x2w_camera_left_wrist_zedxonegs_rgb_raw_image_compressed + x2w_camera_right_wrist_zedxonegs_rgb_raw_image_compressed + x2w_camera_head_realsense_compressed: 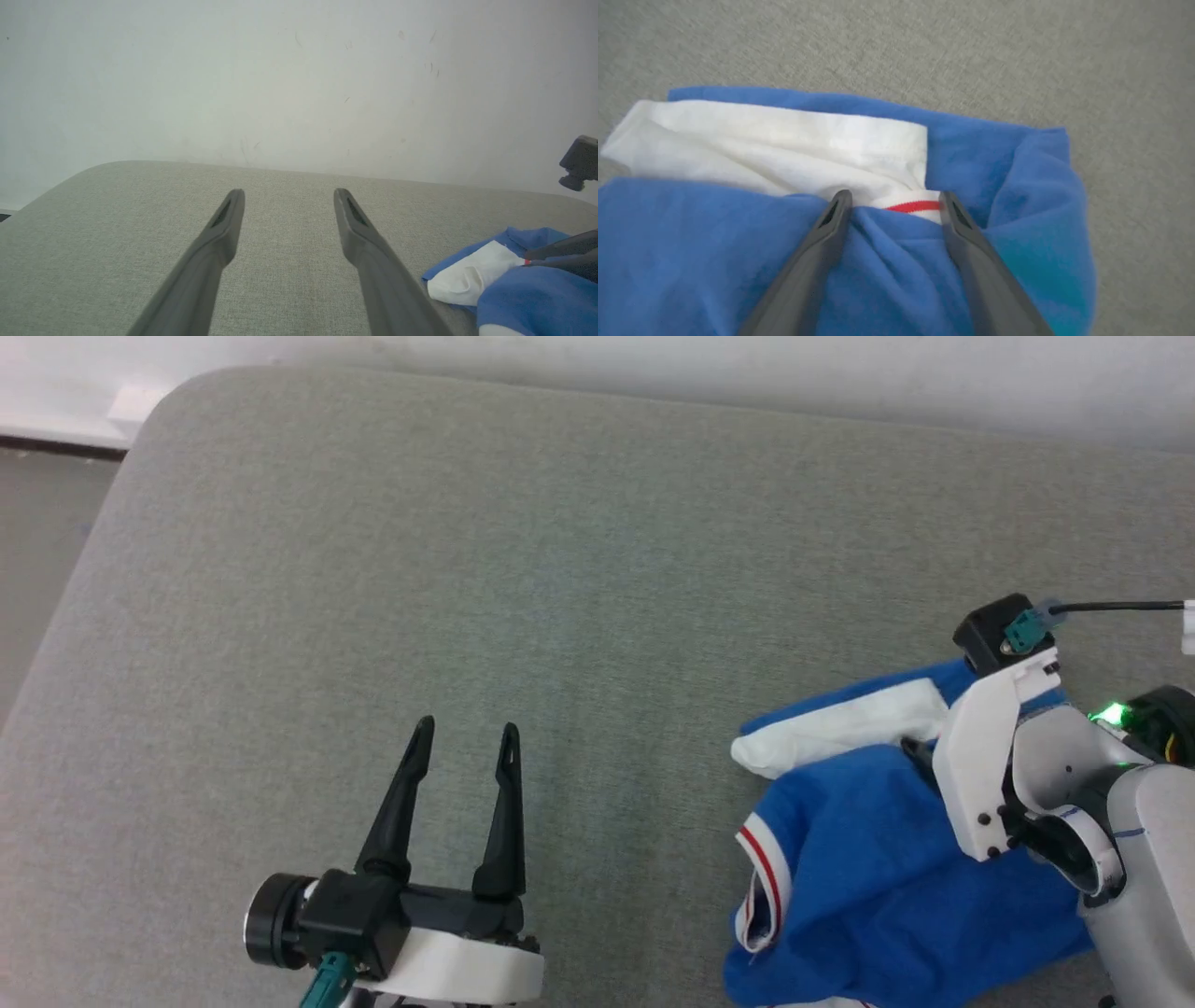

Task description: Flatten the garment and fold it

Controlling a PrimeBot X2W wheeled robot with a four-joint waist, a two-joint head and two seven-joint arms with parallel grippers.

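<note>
Right gripper straddles a blue fold of the garment; jaws apart.

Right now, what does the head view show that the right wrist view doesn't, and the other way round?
Head view adds: the left claw, open over bare grey cushion, apart from the jersey; the pale wall behind; a red-striped trim edge at the jersey's near left. Right wrist view adds: the right claw, open, fingertips astride a red-striped white band between crumpled blue folds. Shared: the crumpled blue jersey, its white sleeve and the grey cushion.
</note>
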